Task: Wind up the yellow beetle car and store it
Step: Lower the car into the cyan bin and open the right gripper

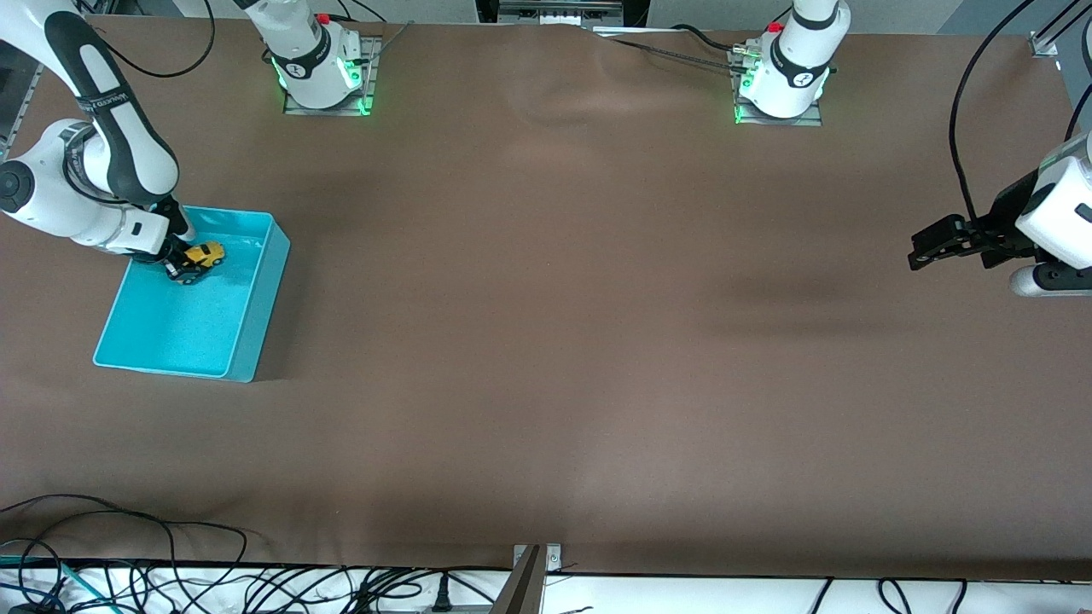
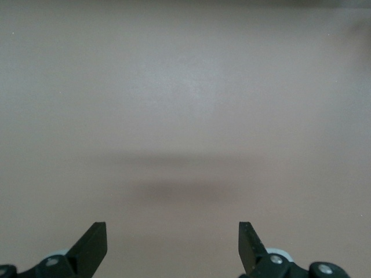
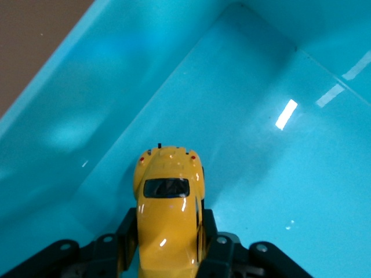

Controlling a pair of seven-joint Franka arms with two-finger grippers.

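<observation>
You see no readable writing on the yellow beetle car (image 3: 166, 208), which the front and right wrist views show between the right gripper (image 3: 167, 243) fingers inside the turquoise bin (image 1: 256, 281), while the left gripper (image 1: 926, 247) waits with jaws apart over the table (image 1: 597, 341).

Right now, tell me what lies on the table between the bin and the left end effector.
Nothing: the front view shows only bare brown table between the bin and the left end effector.

Glossy plastic car (image 3: 167, 214), shiny bin (image 1: 256, 294), matt table (image 1: 597, 341).
</observation>
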